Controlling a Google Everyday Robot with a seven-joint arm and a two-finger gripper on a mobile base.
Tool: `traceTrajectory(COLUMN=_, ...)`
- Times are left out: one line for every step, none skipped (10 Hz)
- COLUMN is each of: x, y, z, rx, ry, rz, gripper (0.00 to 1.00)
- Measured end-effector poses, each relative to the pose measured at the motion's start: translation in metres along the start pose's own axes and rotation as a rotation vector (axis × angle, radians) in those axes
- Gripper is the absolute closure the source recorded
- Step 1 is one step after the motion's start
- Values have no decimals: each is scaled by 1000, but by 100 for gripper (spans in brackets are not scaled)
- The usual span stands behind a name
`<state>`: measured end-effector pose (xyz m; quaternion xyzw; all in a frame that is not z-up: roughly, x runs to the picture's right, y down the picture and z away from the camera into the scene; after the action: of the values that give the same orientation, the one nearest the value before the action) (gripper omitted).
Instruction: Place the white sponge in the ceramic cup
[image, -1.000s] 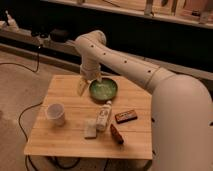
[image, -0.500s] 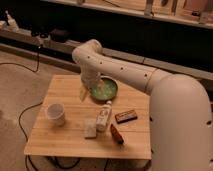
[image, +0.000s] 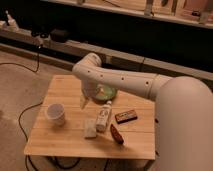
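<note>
The white sponge (image: 90, 128) lies flat on the wooden table (image: 65, 142), just left of the base of a white labelled bottle. The ceramic cup (image: 55, 113) stands upright at the left side of the table, empty as far as I can see. My gripper (image: 84, 102) hangs from the white arm above the table, between the cup and the green bowl. It is behind and slightly left of the sponge, and apart from it. It holds nothing that I can see.
A green bowl (image: 105, 92) sits at the back, partly behind my arm. A white labelled bottle (image: 103, 116) lies beside the sponge. An orange-brown bar (image: 126, 116) and a dark red packet (image: 116, 133) lie to the right. Cables run across the floor on the left.
My arm has come down. The gripper has moved down beside the bowl's left rim, closer to the sponge. The objects have not moved.
</note>
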<state>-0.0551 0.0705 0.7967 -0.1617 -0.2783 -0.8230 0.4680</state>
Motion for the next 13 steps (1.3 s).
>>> traceTrajectory(x=0, y=0, z=0, rx=-1, ry=0, rz=0, gripper=20)
traceTrajectory(x=0, y=0, z=0, rx=0, ry=0, rz=0, gripper=20)
traceTrajectory(x=-1, y=0, z=1, rx=1, ry=-1, rz=0, gripper=20)
traceTrajectory(x=-1, y=-2, z=3, rx=8, ry=1, rz=-5, gripper=20)
traceTrajectory(x=-2, y=-11, z=11, rx=49, ry=13, rz=-27, gripper=20)
traceTrajectory(x=-4, y=-20, z=22, rx=94, ry=24, rz=-45, gripper=20)
traceTrajectory(x=-8, y=-23, z=31, rx=124, ry=27, rz=-51, gripper=20)
traceTrajectory(x=-13, y=-24, z=40, rx=139, ry=19, rz=-54, gripper=20)
traceTrajectory(x=-18, y=-25, z=47, rx=143, ry=9, rz=-56, gripper=20)
traceTrajectory(x=-22, y=-28, z=55, rx=147, ry=5, rz=-71, gripper=20)
traceTrajectory(x=-25, y=-36, z=65, rx=154, ry=8, rz=-114, gripper=20)
traceTrajectory(x=-26, y=-45, z=75, rx=164, ry=14, rz=-165, gripper=20)
traceTrajectory(x=-26, y=-52, z=83, rx=173, ry=16, rz=-200, gripper=20)
